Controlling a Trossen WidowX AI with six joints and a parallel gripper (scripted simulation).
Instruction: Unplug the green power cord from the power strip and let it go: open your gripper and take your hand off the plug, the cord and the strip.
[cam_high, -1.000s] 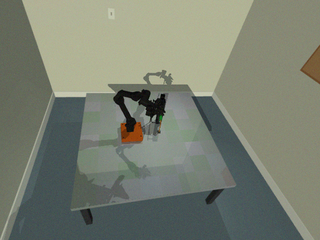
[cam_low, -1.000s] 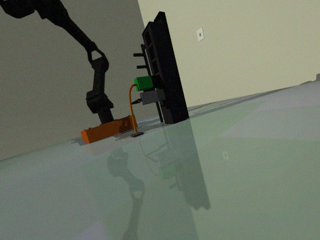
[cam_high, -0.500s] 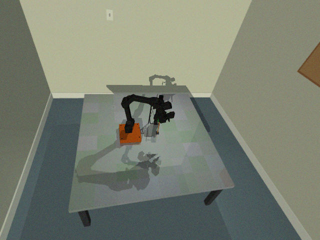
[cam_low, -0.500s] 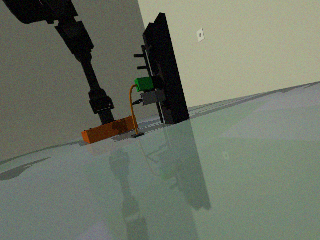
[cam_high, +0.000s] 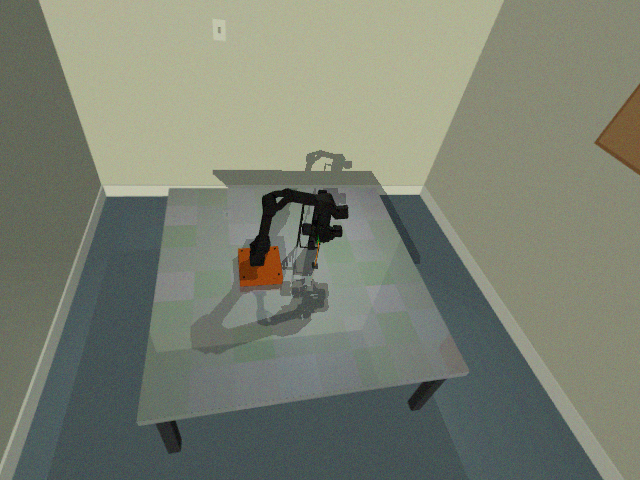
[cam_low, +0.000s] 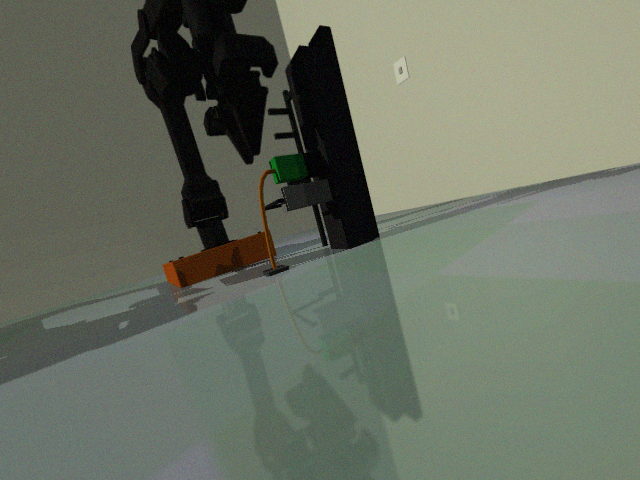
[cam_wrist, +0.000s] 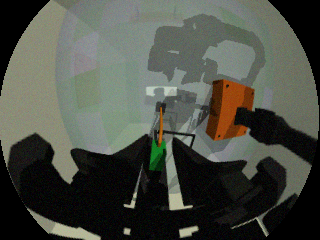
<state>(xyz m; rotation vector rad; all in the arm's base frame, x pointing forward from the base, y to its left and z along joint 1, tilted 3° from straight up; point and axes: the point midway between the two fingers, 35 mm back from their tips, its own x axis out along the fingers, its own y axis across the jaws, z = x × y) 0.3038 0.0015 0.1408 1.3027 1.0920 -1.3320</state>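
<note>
Above boxy green plug (cam_low: 288, 167) in black strip (cam_low: 336, 149): claw (cam_low: 248, 149) part-spread, empty.

Glossy grey-green table (cam_high: 320, 361) on dark legs stood over blue floor (cam_high: 87, 289); cream back wall (cam_high: 268, 93) behind it carried white switch plate (cam_high: 219, 29).

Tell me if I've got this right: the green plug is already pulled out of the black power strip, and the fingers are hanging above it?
Not quite. The exterior view shows the green plug seated in the black power strip, not pulled out. The rest holds: the fingers hang above the plug without touching it, partly open and holding nothing.
</note>
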